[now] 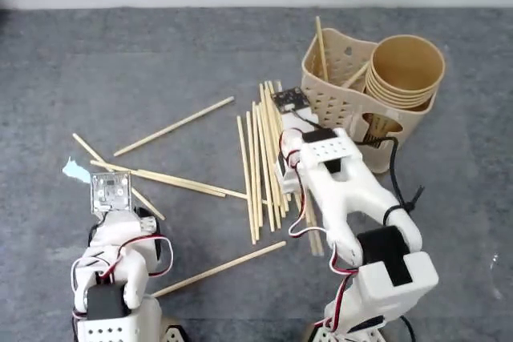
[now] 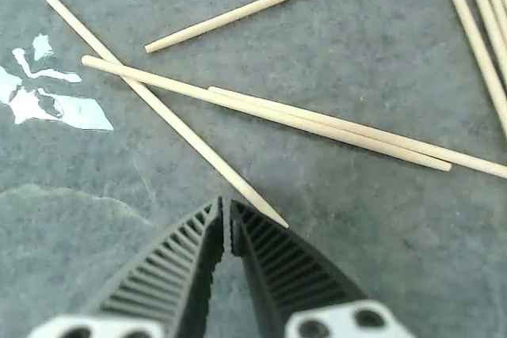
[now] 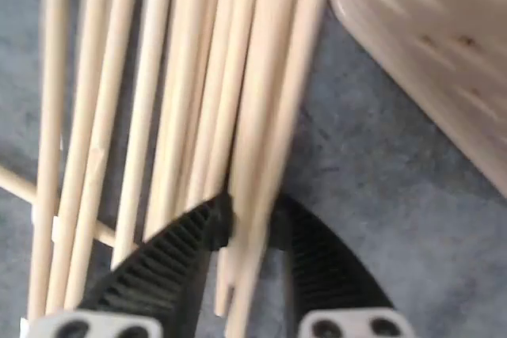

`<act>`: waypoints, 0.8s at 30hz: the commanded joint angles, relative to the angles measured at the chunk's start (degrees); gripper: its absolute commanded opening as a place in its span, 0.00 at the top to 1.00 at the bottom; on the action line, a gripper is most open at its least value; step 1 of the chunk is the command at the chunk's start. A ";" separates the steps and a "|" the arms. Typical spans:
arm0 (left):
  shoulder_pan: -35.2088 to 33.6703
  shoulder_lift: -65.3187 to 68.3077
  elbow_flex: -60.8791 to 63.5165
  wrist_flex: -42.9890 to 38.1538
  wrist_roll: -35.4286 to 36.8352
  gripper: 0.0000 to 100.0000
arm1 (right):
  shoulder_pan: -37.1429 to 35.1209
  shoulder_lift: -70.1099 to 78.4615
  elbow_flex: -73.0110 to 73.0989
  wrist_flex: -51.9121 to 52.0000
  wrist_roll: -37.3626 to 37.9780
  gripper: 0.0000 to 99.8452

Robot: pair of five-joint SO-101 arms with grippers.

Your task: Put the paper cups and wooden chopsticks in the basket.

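Right jaws closing around pale wooden chopsticks (image 3: 261, 116) from bundle beside beige perforated plastic basket (image 1: 337, 102); stacked tan paper cups (image 1: 405, 66) inside basket. Left jaws together, empty, over grey surface (image 2: 380, 259).

**Basket sitting far right, sticks lying across the middle**

The basket (image 1: 341, 90) is standing at the far right of the table (image 1: 120, 62). The stack of paper cups (image 1: 405, 70) is sitting in its right part, and a chopstick (image 1: 321, 42) is leaning in its left part. Just left of the basket, the bundle of chopsticks (image 1: 260, 158) is lying side by side, with the right gripper (image 3: 249, 215) closing around a few on the basket side. Loose chopsticks (image 1: 174, 126) are lying farther left, some crossing, and the left gripper (image 2: 224, 207) is resting closed just before one tip. A single chopstick (image 1: 218, 268) is lying between the arms.
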 commanded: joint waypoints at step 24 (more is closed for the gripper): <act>2.55 0.18 0.92 -2.55 -0.70 0.98 | -8.04 -28.44 -3.69 20.00 0.62 0.99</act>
